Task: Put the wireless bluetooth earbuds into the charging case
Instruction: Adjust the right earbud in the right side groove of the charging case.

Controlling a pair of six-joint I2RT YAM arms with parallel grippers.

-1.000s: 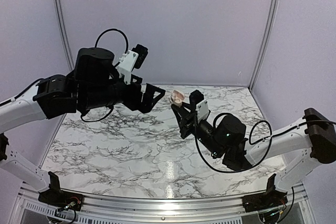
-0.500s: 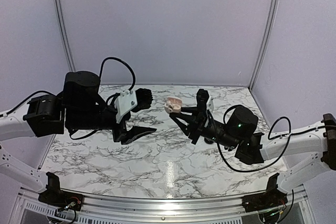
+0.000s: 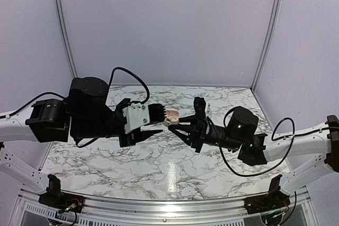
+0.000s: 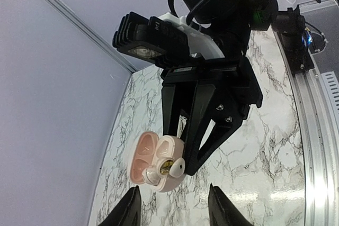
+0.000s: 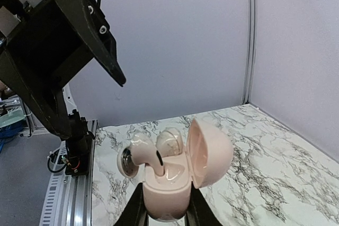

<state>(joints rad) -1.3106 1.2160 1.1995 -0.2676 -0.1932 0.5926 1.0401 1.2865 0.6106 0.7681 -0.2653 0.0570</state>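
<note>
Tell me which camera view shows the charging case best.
Right wrist: the charging case fills the lower centre, lid open, two pale earbuds inside, gripped by the right tool. Left wrist shows it smaller and off-centre; top external, only a pale speck.

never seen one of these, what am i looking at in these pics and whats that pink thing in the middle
Two robot arms are bolted at the near edge of a marble-patterned table. One picture looks down from above and behind; the other two come from cameras on each wrist. The right gripper is shut on the charging case, holding it in the air with its lid open. Two pale earbuds show inside, the front one sticking out. The left gripper is open and empty, pointed at the case.
</note>
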